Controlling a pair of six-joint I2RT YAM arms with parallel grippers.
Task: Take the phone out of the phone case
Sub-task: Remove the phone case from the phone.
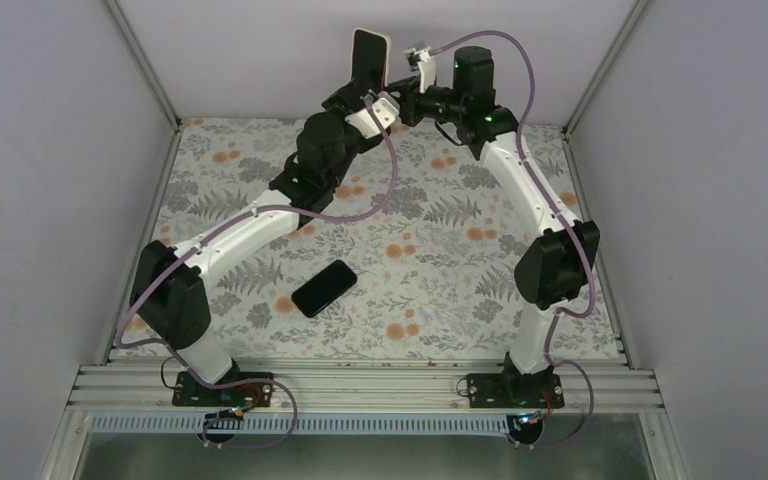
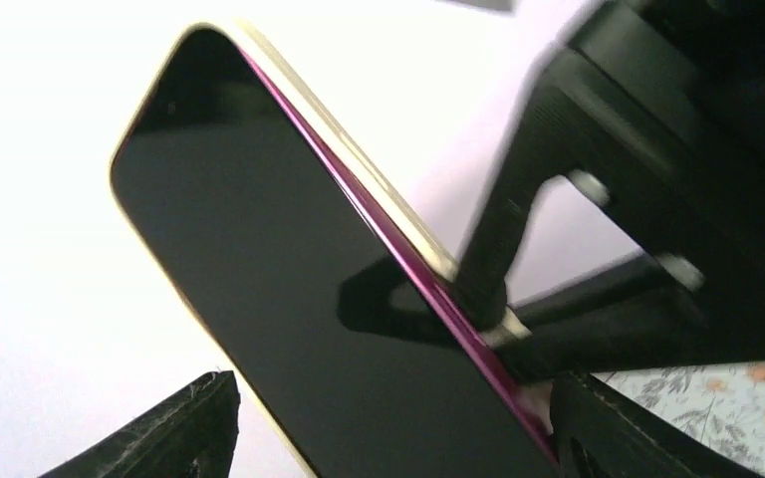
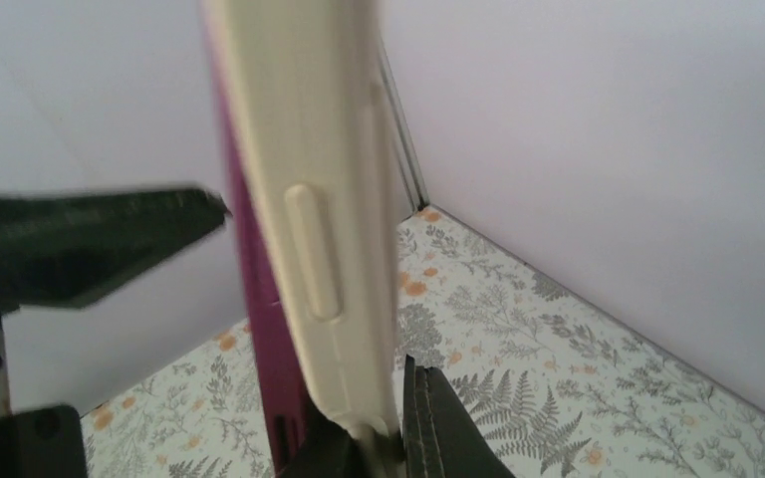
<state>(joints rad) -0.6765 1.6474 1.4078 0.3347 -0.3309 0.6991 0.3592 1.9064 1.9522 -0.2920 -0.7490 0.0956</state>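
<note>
A phone (image 1: 368,55) with a black screen (image 2: 289,289) and a magenta edge (image 3: 259,329) sits in a cream case (image 3: 309,179), held upright high above the back of the table. My left gripper (image 1: 364,97) is shut across its lower part, one finger on each side (image 2: 393,428). My right gripper (image 1: 398,82) is shut on the cream case's edge (image 3: 386,430). Its finger (image 2: 498,249) shows pressed against the case rim in the left wrist view. The magenta edge stands apart from the case wall near the bottom.
A second black phone (image 1: 323,288) lies flat on the floral table cover (image 1: 440,260), near the middle front. White walls enclose the table on the left, back and right, with metal posts in the back corners.
</note>
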